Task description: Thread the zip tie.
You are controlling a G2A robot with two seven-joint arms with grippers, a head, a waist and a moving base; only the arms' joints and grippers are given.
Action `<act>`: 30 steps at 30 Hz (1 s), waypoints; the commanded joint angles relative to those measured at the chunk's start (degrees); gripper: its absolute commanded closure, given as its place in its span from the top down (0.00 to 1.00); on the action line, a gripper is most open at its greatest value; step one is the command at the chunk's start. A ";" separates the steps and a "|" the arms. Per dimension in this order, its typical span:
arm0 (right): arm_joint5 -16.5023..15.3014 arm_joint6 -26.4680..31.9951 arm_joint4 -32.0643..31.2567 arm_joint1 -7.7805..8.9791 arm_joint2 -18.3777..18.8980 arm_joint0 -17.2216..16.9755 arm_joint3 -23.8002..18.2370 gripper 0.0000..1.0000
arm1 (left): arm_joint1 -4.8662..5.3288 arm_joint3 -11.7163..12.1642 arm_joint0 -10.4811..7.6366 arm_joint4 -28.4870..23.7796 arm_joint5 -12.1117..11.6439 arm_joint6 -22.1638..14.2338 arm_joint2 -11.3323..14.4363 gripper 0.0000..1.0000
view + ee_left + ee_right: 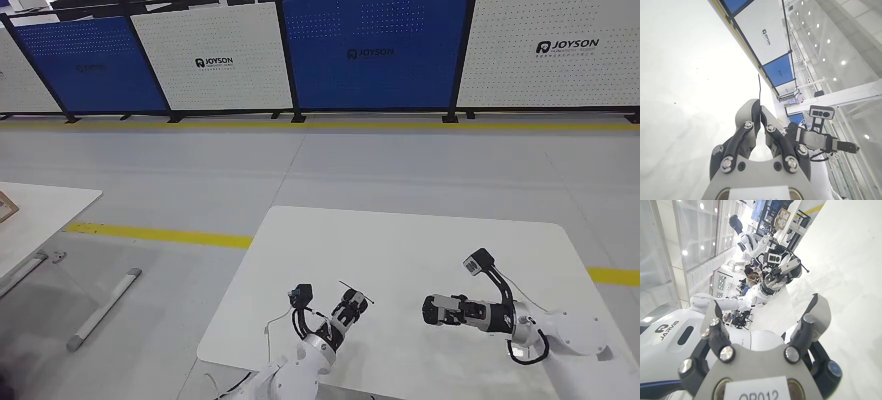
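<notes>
The left gripper [759, 108] sat closest, its jaws shut tight on the tie [759, 89], a thin black strip pinched between the pads, with a free length standing straight out past the fingertips. From above, the tie [355, 294] hung just over the near part of the table [400, 240], clear of its surface. The right gripper [432, 309] faced it from well apart, jaws spread wide and holding nothing. Seen from that side, the tie [791, 256] crossed the left gripper with both ends free, and a small knob at one end looked like the head, though it was too small to be sure.

The step in hand seemed to be the left gripper's carrying of the tie. The right gripper would do best to close on the tail near the tip, leaving only a short stub to steer, since a long free length would likely buckle. The left grip should stay firm while the tail is bent round. The tip should meet the slot flat and square, not twisted, and slowly.
</notes>
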 commanded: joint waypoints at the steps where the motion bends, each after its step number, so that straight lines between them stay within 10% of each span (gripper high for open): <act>1: 0.00 0.00 0.00 0.00 0.00 0.00 0.00 1.00 | 0.01 -0.02 0.01 -0.03 -0.04 -0.04 -0.01 0.00; 14: 0.00 0.00 0.00 0.00 0.00 0.00 0.00 1.00 | -0.50 1.45 -1.38 -2.91 -1.47 -0.77 0.01 0.00; 30: 0.00 0.00 0.00 0.00 0.00 0.00 0.00 1.00 | 1.03 -20.05 10.23 -13.17 -25.29 -7.19 -7.72 0.00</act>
